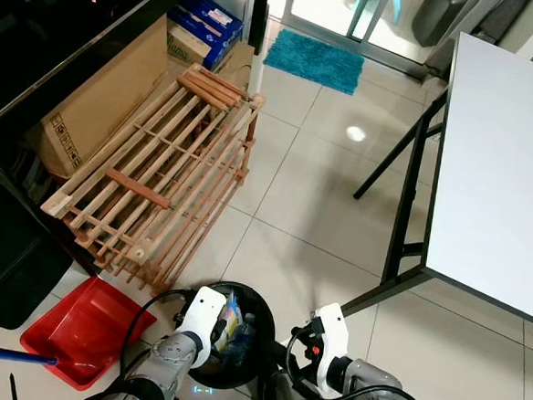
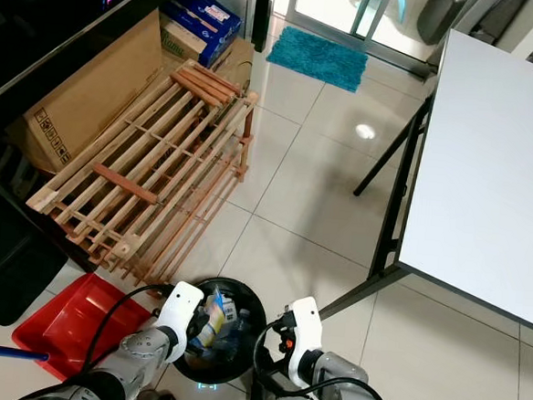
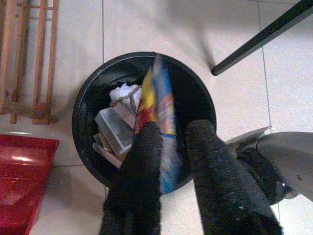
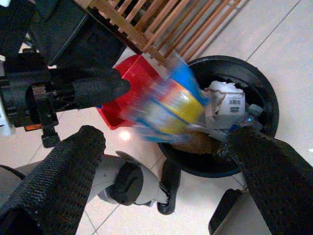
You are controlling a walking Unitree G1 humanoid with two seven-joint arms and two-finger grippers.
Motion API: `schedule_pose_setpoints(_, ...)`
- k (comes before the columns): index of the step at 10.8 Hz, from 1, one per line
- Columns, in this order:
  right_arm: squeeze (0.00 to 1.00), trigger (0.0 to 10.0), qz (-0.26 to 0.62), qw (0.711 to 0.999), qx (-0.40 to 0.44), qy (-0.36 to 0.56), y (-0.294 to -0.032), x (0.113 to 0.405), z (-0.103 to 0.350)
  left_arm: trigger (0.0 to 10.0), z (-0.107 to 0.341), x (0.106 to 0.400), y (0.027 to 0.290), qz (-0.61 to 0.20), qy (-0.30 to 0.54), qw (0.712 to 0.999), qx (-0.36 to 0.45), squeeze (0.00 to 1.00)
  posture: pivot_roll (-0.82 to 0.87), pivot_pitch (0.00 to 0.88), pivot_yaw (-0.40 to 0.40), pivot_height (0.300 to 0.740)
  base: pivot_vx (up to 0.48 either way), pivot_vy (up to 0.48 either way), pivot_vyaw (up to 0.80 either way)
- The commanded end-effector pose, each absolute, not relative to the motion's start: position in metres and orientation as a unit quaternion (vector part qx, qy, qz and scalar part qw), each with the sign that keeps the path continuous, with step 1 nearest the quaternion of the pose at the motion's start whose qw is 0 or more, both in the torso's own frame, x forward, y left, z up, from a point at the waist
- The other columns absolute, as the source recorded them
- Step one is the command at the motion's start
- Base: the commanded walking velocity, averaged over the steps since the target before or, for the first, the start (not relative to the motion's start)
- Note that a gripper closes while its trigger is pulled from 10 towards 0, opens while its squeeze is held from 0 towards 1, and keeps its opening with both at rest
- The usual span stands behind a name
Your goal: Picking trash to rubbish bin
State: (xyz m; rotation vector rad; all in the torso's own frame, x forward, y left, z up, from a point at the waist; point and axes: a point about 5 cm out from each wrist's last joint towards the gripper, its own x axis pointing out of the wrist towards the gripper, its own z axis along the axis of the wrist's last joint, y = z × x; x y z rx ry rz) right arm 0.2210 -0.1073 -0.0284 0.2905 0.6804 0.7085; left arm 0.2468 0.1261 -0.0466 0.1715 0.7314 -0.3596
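The colourful wrapper (image 3: 159, 122), printed blue, yellow and red, is falling into the black rubbish bin (image 3: 95, 93), clear of the two fingers of the left gripper (image 3: 171, 142). The fingers sit slightly apart. The bin stands on the tiled floor (image 1: 314, 176) and contains crumpled paper (image 3: 122, 93) and a plastic bottle (image 4: 249, 113). The right gripper (image 4: 161, 147) is spread wide and empty beside the bin. A red dustpan (image 1: 84, 329) lies just beside the bin, below a tilted wooden rack (image 1: 158, 174).
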Motion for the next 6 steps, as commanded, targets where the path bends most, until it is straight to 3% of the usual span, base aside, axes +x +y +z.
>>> schedule_pose_setpoints(1,0.00,10.0,0.338,0.867,0.145,0.337,-0.110,0.214,-0.032,10.0,-0.050,0.241,0.122,-0.184,0.362,0.910,0.087,1.00,-0.14,0.253,-0.093,0.740,0.000,0.000,0.00)
schedule_pose_setpoints(4,0.00,10.0,0.337,0.866,0.147,0.339,-0.109,0.213,-0.031,10.0,-0.051,0.241,0.123,-0.181,0.362,0.911,0.086,1.00,-0.14,0.251,-0.092,0.740,0.000,0.000,0.00)
schedule_pose_setpoints(5,0.00,10.0,0.335,0.867,0.145,0.340,-0.109,0.214,-0.031,10.0,-0.050,0.242,0.126,-0.174,0.362,0.911,0.096,0.75,-0.14,0.254,-0.093,0.740,0.000,0.000,0.00)
schedule_pose_setpoints(6,0.00,10.0,0.325,0.870,0.139,0.343,-0.110,0.216,-0.033,10.0,-0.051,0.242,0.133,-0.158,0.366,0.911,0.107,0.00,-0.13,0.249,-0.090,0.740,0.000,0.000,0.00)
